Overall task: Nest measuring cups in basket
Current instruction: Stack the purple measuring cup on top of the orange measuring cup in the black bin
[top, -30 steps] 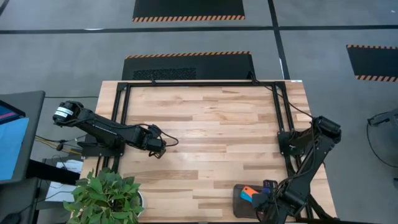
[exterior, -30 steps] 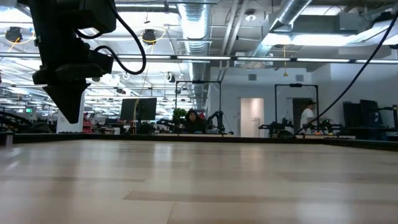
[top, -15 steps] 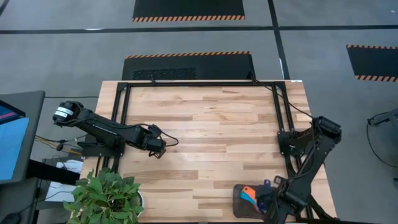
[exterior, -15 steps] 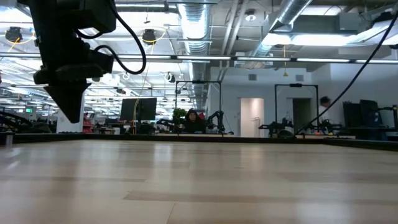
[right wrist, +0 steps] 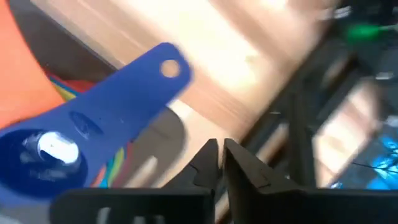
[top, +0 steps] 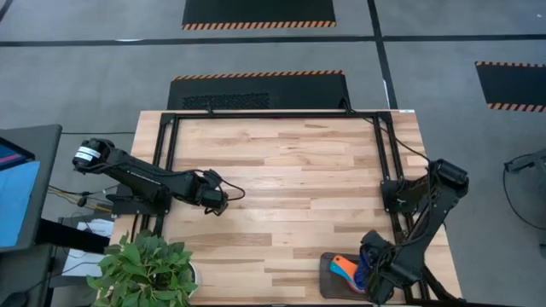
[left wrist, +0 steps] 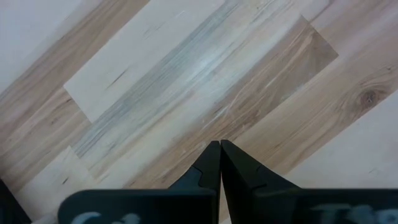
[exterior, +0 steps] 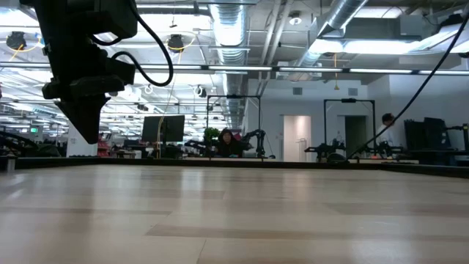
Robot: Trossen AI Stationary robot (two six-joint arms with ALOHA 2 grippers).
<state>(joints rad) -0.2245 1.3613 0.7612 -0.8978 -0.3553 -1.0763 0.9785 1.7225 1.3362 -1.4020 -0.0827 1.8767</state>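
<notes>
The desk (top: 281, 188) is a butcher-block top of pale wood strips, some honey-toned and some nearly white, with knots and long straight grain, framed by thin black metal rails. At its near right corner sits the basket (top: 328, 275), a shallow dark grey plastic tray with rounded corners and a smooth matte floor. The measuring cups (top: 344, 268) lie stacked inside it: from above an orange handle and a blue bowl show, and the right wrist view adds edges of red, yellow and green under a glossy blue cup (right wrist: 56, 149) whose flat handle ends in a round hanging hole. Raised lettering runs along that handle (too blurred to read).

The right claw (right wrist: 217, 163) hovers just beside the stack at the basket's right end, its two dark fingertips almost pressed together with only a hairline between them, gripping nothing; the blue handle lies apart from them.

The left claw (left wrist: 219, 165) waits over bare wood at the desk's left side, clenched tight with nothing between its tips.

A leafy green potted plant (top: 145, 269) stands at the near left corner. No brand or label can be read anywhere.
</notes>
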